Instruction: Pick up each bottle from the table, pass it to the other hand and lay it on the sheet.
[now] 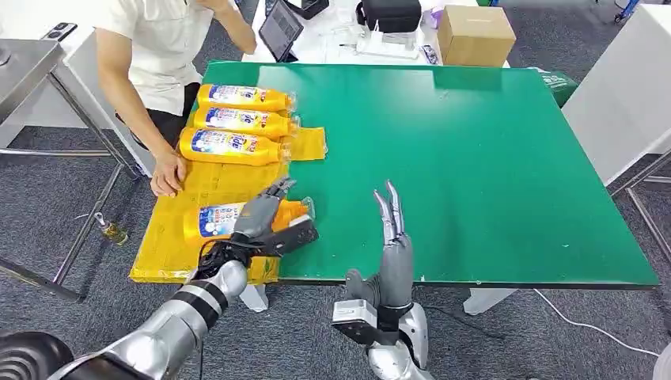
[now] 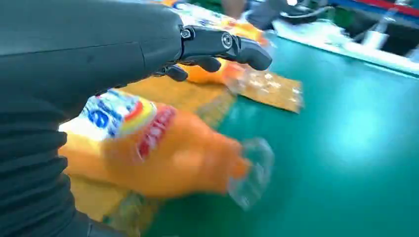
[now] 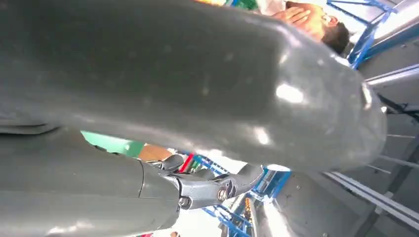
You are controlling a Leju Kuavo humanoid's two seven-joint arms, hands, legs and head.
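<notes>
Green matting covers the table (image 1: 490, 158), and a yellow sheet (image 1: 166, 249) is spread along its left edge. Three orange bottles (image 1: 233, 120) are laid side by side on the sheet's far part. A fourth bottle (image 1: 217, 219) is seen lying on the near part, cap toward the green, with the left hand (image 1: 265, 218) placed over it, fingers (image 2: 225, 44) spread and not closed on it. The right hand (image 1: 393, 237) is held upright at the near edge, fingers straight, nothing held. A person's hand (image 1: 166, 176) is rested on the sheet
</notes>
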